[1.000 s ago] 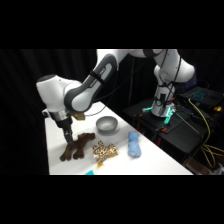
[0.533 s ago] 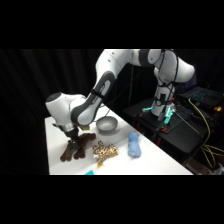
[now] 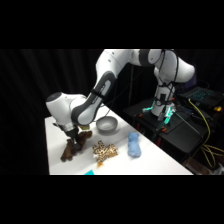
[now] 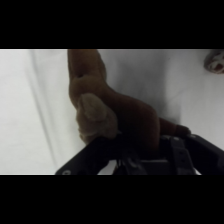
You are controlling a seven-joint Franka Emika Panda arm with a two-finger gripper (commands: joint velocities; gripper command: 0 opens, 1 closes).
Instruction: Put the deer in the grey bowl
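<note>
The dark brown deer (image 3: pixel 71 148) lies sprawled on the white table (image 3: pixel 150 165) near its left side. My gripper (image 3: pixel 75 136) has come down from above right onto the deer's upper part. In the wrist view the deer (image 4: pixel 115 110) fills the middle, its body running down into the black linkage of the gripper (image 4: pixel 145 156) at the bottom edge. The deer rests on the table. The grey bowl (image 3: pixel 106 125) stands upright just right of and behind the deer, with nothing in it that I can see.
A tan-and-white spotted plush (image 3: pixel 104 150) lies right of the deer, its edge also at the wrist view's top right (image 4: pixel 216 60). A light blue plush (image 3: pixel 133 144) lies further right. Dark equipment with cables (image 3: pixel 200 105) stands beyond the table's right edge.
The arm has bent lower and the gripper has dropped from above the deer down onto it. The deer has shifted a little; the bowl and the other plush toys have stayed in place.
</note>
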